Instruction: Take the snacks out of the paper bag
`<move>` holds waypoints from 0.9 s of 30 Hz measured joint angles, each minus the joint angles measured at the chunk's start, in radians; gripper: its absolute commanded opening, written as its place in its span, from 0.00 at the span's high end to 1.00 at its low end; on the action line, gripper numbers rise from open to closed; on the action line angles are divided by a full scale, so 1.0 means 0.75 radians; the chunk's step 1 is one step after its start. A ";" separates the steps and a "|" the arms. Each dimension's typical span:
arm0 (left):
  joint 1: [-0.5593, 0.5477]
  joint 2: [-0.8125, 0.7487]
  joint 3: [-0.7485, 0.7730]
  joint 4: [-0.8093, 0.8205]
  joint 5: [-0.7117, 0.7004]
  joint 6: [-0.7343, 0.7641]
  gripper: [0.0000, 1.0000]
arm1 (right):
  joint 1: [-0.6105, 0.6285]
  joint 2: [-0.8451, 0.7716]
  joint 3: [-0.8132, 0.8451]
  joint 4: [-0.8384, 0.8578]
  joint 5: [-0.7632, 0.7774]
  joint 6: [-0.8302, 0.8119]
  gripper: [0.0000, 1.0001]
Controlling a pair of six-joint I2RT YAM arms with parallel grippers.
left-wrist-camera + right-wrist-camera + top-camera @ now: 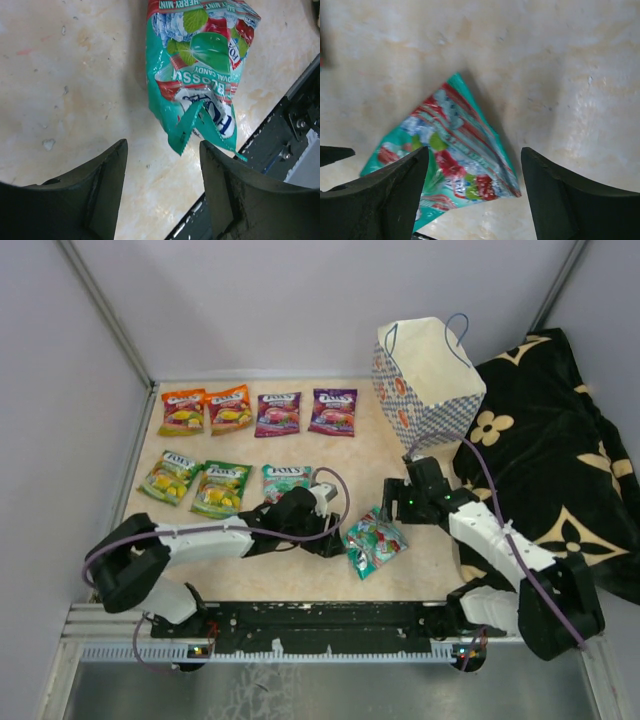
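Seven snack packets lie flat in two rows on the table: two orange [206, 410], two purple [305, 413], two green [196, 483] and one teal [285, 480]. An eighth packet, teal [374, 541], lies crumpled near the front edge, between my two grippers. It also shows in the left wrist view [200, 65] and the right wrist view [450, 160]. My left gripper [333, 538] [162, 150] is open and empty, just left of that packet. My right gripper [394, 504] [475, 155] is open and empty, just above and right of it. The paper bag [428, 380] stands upright at the back right.
A black cloth with gold flower marks [545, 450] lies heaped along the right side, beside the bag. The black rail of the arm bases [320, 618] runs along the near edge, close to the loose packet. Grey walls enclose the table.
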 measured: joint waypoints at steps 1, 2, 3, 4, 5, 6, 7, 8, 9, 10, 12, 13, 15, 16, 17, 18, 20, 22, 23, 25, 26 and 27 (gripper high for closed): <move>-0.005 0.045 0.000 0.040 0.005 -0.012 0.34 | -0.028 0.022 -0.038 0.004 -0.016 0.015 0.31; -0.007 0.078 0.001 0.071 0.009 -0.021 0.35 | -0.055 0.042 -0.065 0.007 -0.026 0.025 0.33; -0.009 0.114 0.002 0.102 0.016 -0.032 0.35 | -0.087 0.065 -0.093 0.021 -0.039 0.036 0.35; -0.011 0.151 0.007 0.131 0.022 -0.042 0.37 | -0.110 0.086 -0.113 0.038 -0.049 0.045 0.37; -0.011 0.185 0.014 0.153 0.027 -0.048 0.40 | -0.132 0.113 -0.129 0.062 -0.063 0.050 0.39; -0.011 0.222 0.028 0.171 0.035 -0.058 0.45 | -0.142 0.133 -0.136 0.082 -0.072 0.055 0.41; -0.011 0.256 0.040 0.191 0.044 -0.067 0.50 | -0.152 0.160 -0.144 0.115 -0.086 0.058 0.44; -0.011 0.279 0.052 0.211 0.052 -0.073 0.55 | -0.154 0.181 -0.149 0.146 -0.104 0.059 0.46; -0.011 0.297 0.064 0.230 0.062 -0.083 0.59 | -0.155 0.203 -0.150 0.179 -0.124 0.059 0.48; -0.011 0.310 0.072 0.244 0.067 -0.091 0.60 | -0.155 0.223 -0.152 0.213 -0.146 0.058 0.51; -0.011 0.314 0.075 0.259 0.072 -0.096 0.66 | -0.155 0.248 -0.160 0.273 -0.189 0.058 0.61; -0.011 0.314 0.076 0.260 0.071 -0.098 0.71 | -0.155 0.258 -0.167 0.304 -0.209 0.057 0.67; -0.011 0.314 0.088 0.248 0.061 -0.093 0.84 | -0.158 0.283 -0.176 0.356 -0.241 0.058 0.77; -0.010 0.314 0.096 0.237 0.049 -0.090 0.90 | -0.161 0.292 -0.183 0.380 -0.255 0.060 0.83; -0.007 0.314 0.112 0.205 0.033 -0.085 0.95 | -0.163 0.294 -0.194 0.408 -0.265 0.064 0.88; -0.002 0.314 0.130 0.178 0.017 -0.076 1.00 | -0.165 0.294 -0.211 0.430 -0.269 0.070 0.94; 0.019 0.315 0.189 0.094 -0.018 -0.046 1.00 | -0.171 0.288 -0.235 0.472 -0.281 0.078 1.00; 0.068 0.319 0.248 0.035 -0.035 -0.011 1.00 | -0.172 0.267 -0.257 0.485 -0.279 0.085 1.00; 0.105 0.328 0.286 0.010 -0.037 0.005 1.00 | -0.172 0.248 -0.270 0.480 -0.278 0.093 1.00; 0.186 0.362 0.376 -0.035 -0.031 0.045 1.00 | -0.170 0.197 -0.296 0.474 -0.287 0.113 1.00; 0.228 0.392 0.438 -0.056 -0.025 0.069 1.00 | -0.170 0.170 -0.305 0.477 -0.294 0.129 1.00; 0.266 0.426 0.503 -0.081 -0.019 0.101 1.00 | -0.170 0.137 -0.315 0.481 -0.305 0.146 1.00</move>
